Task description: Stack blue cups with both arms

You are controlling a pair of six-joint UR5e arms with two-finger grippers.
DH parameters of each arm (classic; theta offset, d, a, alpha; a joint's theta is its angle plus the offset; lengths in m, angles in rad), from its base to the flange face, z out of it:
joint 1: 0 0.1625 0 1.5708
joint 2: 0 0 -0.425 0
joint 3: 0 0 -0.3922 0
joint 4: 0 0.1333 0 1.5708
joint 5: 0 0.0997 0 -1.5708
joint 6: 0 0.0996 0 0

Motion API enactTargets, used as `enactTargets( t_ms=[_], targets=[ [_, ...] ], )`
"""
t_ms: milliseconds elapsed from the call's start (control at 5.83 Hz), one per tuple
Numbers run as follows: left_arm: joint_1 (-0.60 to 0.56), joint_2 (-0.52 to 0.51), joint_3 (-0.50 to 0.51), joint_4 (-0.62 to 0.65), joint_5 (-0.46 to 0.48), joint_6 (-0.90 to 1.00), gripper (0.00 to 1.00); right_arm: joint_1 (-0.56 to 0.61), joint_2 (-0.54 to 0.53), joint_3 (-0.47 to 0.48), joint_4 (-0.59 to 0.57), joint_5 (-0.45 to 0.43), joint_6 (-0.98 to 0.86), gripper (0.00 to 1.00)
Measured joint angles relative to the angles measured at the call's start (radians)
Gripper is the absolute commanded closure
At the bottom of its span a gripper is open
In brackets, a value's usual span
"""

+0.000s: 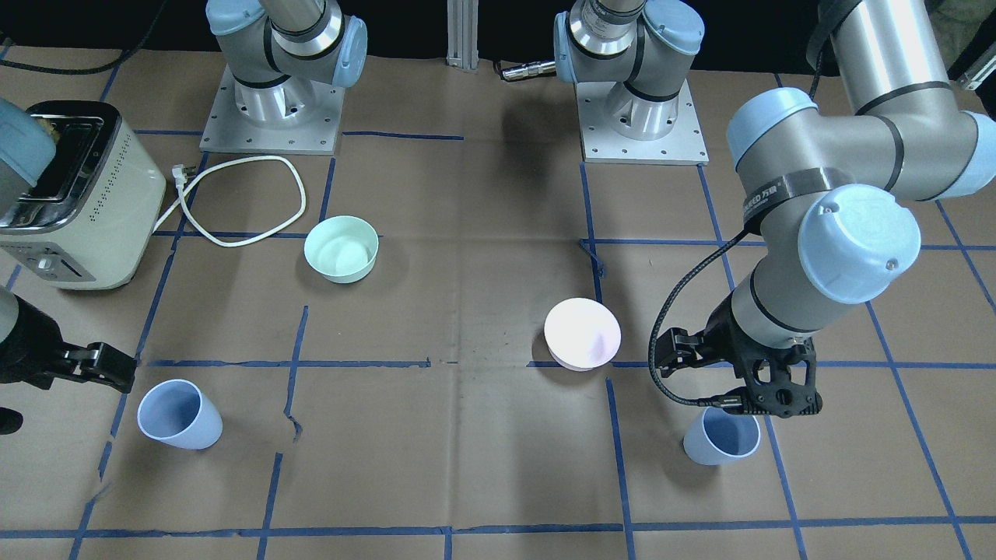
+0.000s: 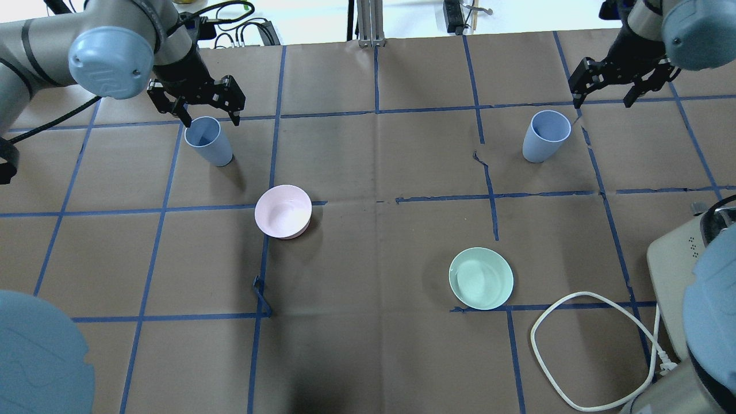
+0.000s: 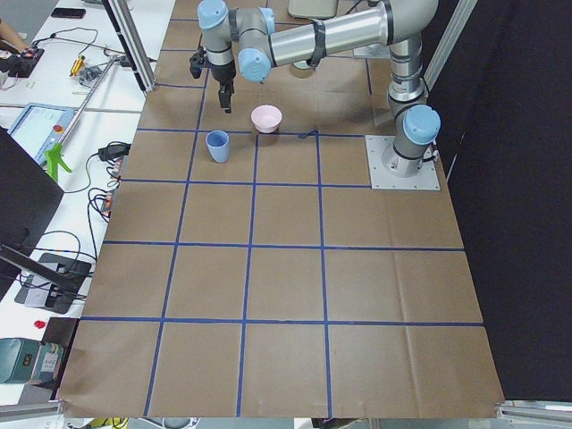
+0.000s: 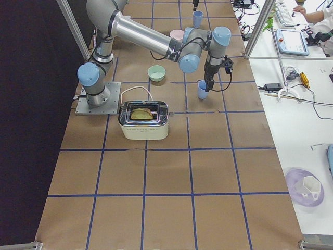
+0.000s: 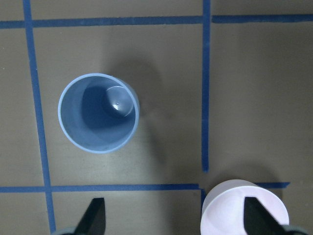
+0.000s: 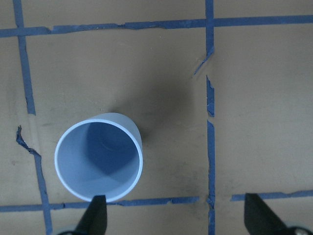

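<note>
Nearest the operators' edge stood the first blue cup [image 2: 208, 141], upright and near the pink bowl [image 2: 283, 211], on that bowl's side away from the robot's base. The second blue cup [image 2: 546, 136], also upright, stood well apart from the pink bowl, off toward the robot's right. Over the first blue cup hung the left gripper [image 2: 211, 115], jaws spread wide, holding nothing. The right gripper [image 2: 601, 103] hung just beyond the second blue cup, equally wide and empty.
</note>
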Motion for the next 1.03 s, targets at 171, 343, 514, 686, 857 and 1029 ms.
enactTargets(
  t_ms=[171, 343, 514, 686, 857, 1029],
  targets=[
    [0.002, -0.04, -0.003, 0.033, 0.018, 0.0, 0.02, 0.002, 0.014, 0.047, -0.071, 0.01, 0.002, 0.0],
    [0.003, -0.07, -0.009, 0.069, 0.024, 0.0, 0.03, 0.003, 0.019, 0.082, -0.123, 0.023, 0.002, 0.0],
    [0.003, -0.099, -0.013, 0.103, 0.027, 0.0, 0.05, 0.004, 0.025, 0.098, -0.149, 0.035, 0.003, 0.0],
    [0.003, -0.129, -0.014, 0.139, 0.027, 0.0, 0.2, 0.004, 0.032, 0.103, -0.16, 0.049, 0.003, 0.04],
    [0.003, -0.15, -0.014, 0.161, 0.026, 0.002, 0.52, 0.004, 0.04, 0.106, -0.167, 0.059, 0.003, 0.07],
    [0.003, -0.158, -0.016, 0.168, 0.027, 0.006, 0.79, 0.004, 0.044, 0.113, -0.169, 0.061, 0.003, 0.23]
  ],
)
